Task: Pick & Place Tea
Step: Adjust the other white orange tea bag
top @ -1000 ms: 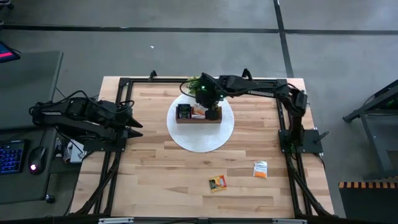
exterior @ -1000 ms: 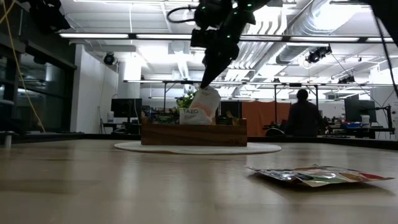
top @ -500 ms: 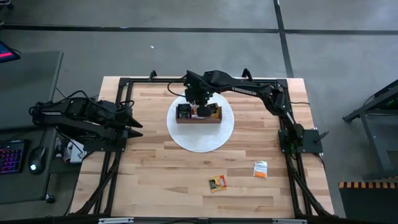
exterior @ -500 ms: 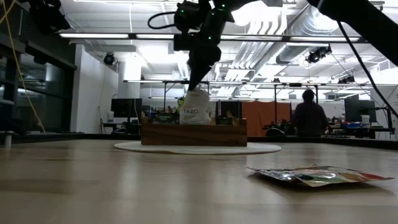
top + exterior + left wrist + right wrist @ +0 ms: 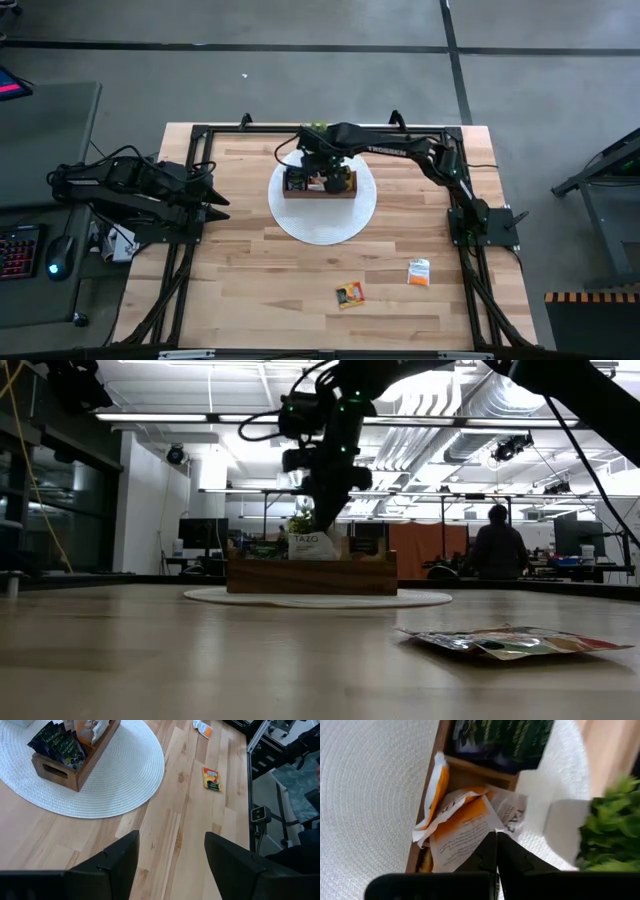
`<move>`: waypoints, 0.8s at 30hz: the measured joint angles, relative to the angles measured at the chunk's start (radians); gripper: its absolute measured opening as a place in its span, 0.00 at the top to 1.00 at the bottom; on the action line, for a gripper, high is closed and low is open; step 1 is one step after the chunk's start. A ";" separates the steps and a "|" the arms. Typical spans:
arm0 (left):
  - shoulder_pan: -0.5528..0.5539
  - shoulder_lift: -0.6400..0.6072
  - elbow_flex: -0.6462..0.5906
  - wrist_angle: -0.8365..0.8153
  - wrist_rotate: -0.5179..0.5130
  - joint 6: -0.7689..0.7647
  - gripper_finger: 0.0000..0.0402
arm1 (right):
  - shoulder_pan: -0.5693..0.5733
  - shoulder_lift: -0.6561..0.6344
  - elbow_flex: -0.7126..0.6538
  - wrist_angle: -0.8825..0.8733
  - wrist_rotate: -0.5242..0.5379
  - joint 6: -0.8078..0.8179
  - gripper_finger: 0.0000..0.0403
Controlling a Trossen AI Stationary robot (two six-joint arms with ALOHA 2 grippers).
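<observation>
1. While the right gripper (image 5: 320, 176) hangs over the wooden tray (image 5: 319, 191) on the round white mat (image 5: 320, 222), its fingers (image 5: 492, 851) are pressed together on a white-and-orange sachet (image 5: 465, 832), which they hold by its upper edge.
2. The held sachet hangs straight below the fingers, upright, with its lower part already between the walls of the middle compartment – in the low view only its upper part (image 5: 311, 544) shows above the tray wall (image 5: 311, 576).
3. This is the relation that matters: the sachet's long axis is vertical and the compartment is directly under it, so I judge that the next move is only to open the fingers and lift straight up.
4. Dark sachets (image 5: 57, 746) already fill the end compartment on the left arm's side, and other orange ones (image 5: 434, 787) lean in the middle one.
5. A small green plant (image 5: 610, 820) stands just beside the tray, on the side far from the front of the desk (image 5: 250, 290); a sideways exit could brush it.
6. Two sachets are not yet placed – an orange one (image 5: 350, 294) and a white-orange one (image 5: 419, 272), both lying flat near the front of the desk, nearer to the right arm's base than to the left.
7. The left gripper (image 5: 170, 862) waits at the left edge of the desk with its fingers apart and nothing between them.
</observation>
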 joint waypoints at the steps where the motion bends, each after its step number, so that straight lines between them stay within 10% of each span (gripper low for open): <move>1: 0.000 0.000 0.000 0.000 0.000 0.000 0.45 | 0.000 0.000 -0.013 0.007 -0.003 0.001 1.00; 24: 0.000 0.000 0.000 0.000 0.000 0.000 0.45 | 0.017 0.000 -0.019 0.137 -0.035 0.013 0.99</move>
